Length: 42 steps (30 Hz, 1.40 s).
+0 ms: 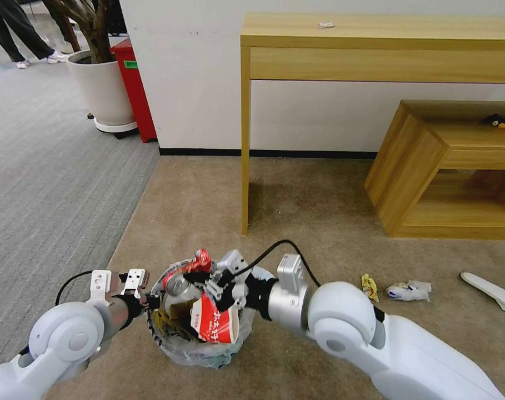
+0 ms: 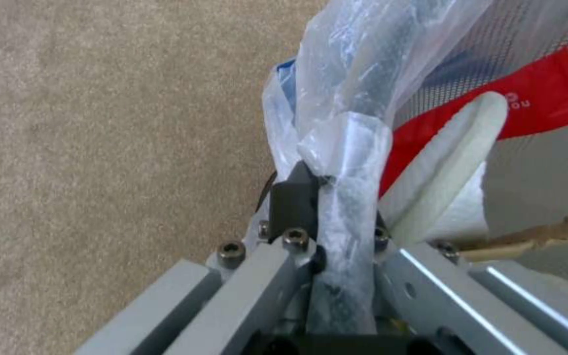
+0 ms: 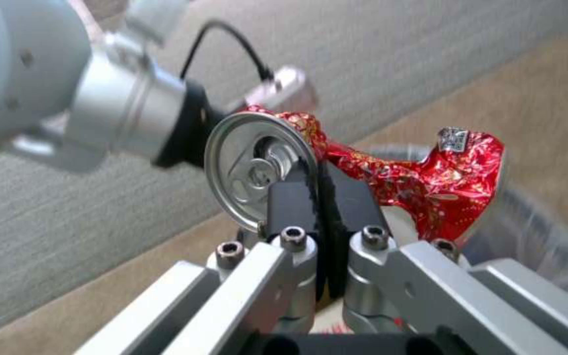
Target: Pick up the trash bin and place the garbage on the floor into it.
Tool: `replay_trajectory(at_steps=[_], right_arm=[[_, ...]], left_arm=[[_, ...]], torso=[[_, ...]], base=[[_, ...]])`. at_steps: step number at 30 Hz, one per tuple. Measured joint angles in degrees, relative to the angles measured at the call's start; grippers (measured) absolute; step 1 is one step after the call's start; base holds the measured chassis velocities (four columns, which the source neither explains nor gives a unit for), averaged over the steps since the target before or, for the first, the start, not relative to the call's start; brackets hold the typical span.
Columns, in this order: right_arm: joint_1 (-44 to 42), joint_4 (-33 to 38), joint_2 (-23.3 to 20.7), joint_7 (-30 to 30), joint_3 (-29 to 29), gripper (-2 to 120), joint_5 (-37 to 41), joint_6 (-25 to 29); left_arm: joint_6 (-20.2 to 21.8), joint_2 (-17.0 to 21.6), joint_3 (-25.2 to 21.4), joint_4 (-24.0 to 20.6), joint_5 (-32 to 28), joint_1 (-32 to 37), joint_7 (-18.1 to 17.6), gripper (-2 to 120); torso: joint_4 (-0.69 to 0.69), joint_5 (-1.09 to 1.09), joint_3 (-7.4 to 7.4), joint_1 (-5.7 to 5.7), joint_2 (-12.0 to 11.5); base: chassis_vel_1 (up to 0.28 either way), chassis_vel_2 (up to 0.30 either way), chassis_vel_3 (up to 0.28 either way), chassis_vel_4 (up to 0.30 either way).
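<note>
The trash bin (image 1: 208,347), lined with a crinkled clear bag, is before me on the beige floor (image 1: 296,205). My left gripper (image 1: 146,301) is shut on its bagged rim (image 2: 353,148). In the bin lie a red paper cup (image 1: 214,322), a white slipper (image 2: 445,162) and a red wrapper (image 2: 547,101). My right gripper (image 1: 210,280) is over the bin's mouth, shut on a crushed red can (image 3: 422,172) with a silver top (image 3: 254,167). On the carpet to the right lie a yellow wrapper (image 1: 369,286), a blue-white packet (image 1: 409,290) and a white slipper (image 1: 494,291).
A tall wooden console table (image 1: 374,39) stands against the wall, its leg (image 1: 245,166) just beyond the bin. A low wooden shelf (image 1: 446,166) is at the right. Grey striped carpet (image 1: 46,183), a white planter pot (image 1: 103,91) and a red box (image 1: 134,89) lie left.
</note>
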Motion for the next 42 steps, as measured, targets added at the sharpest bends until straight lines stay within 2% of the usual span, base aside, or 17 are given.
replay_trajectory(at_steps=[8,17,21,28,31,32,37,40,41,42], right_arm=[[-3.7,-1.8,-1.1,0.6,-0.6,0,-0.5,-0.8],[-4.1,-4.7,-0.4,1.2,-0.4,0,-2.2,-0.8],[-3.9,-4.5,0.0,2.0,-0.1,7,-2.6,-0.8],[-4.2,-1.4,-0.3,3.4,2.3,37,-1.2,-0.4],[-4.6,-0.3,-0.5,4.3,3.1,44,-0.7,-0.1],[-5.0,0.3,-0.7,4.6,3.8,52,-1.6,0.6],[-6.0,0.8,-1.0,5.8,5.2,65,-3.0,1.7],[-6.5,0.6,-1.2,7.9,6.8,81,-3.0,2.6],[-6.5,0.6,-1.2,7.9,6.8,81,-3.0,2.6],[-6.5,0.1,-1.1,8.8,7.5,86,-2.7,3.0]], left_arm=[[0.0,0.1,-1.5,-0.9,-0.4,0.9,0.0,0],[0.0,0.2,-2.0,-2.1,-0.8,1.6,0.0,0],[0.0,0.2,-2.2,-2.2,-0.8,1.9,0.0,0],[0.0,-0.2,-2.7,-1.5,-0.7,2.4,0.1,0],[0.0,-0.5,-2.7,-1.1,-0.7,2.5,0.1,0],[0.0,-0.8,-2.8,-0.7,-0.6,2.6,0.1,0],[0.0,-1.6,-2.8,-0.2,0.0,2.9,0.1,0],[0.0,-2.3,-3.6,-0.2,0.3,3.6,0.1,0],[0.0,-2.3,-3.6,-0.2,0.3,3.6,0.1,0],[0.0,-2.5,-3.9,-0.2,0.3,3.9,0.0,0]], torso=[[0.00,0.00,0.00,0.00,0.0],[0.00,0.00,0.00,0.00,0.0],[0.00,0.00,0.00,0.00,0.0],[0.00,0.00,0.00,0.00,0.0],[0.00,0.00,0.00,0.00,0.0],[0.00,0.00,0.00,0.00,0.0],[0.00,0.00,0.00,0.00,0.0],[0.00,0.00,0.00,0.00,0.0],[0.00,0.00,0.00,0.00,0.0],[0.00,0.00,0.00,0.00,0.0]], base=[[0.000,0.000,0.000,0.000],[0.000,0.000,0.000,0.000],[0.000,0.000,0.000,0.000],[0.000,0.000,0.000,0.000],[0.000,0.000,0.000,0.000],[0.000,0.000,0.000,0.000],[0.000,0.000,0.000,0.000],[0.000,0.000,0.000,0.000],[0.000,0.000,0.000,0.000],[0.000,0.000,0.000,0.000]])
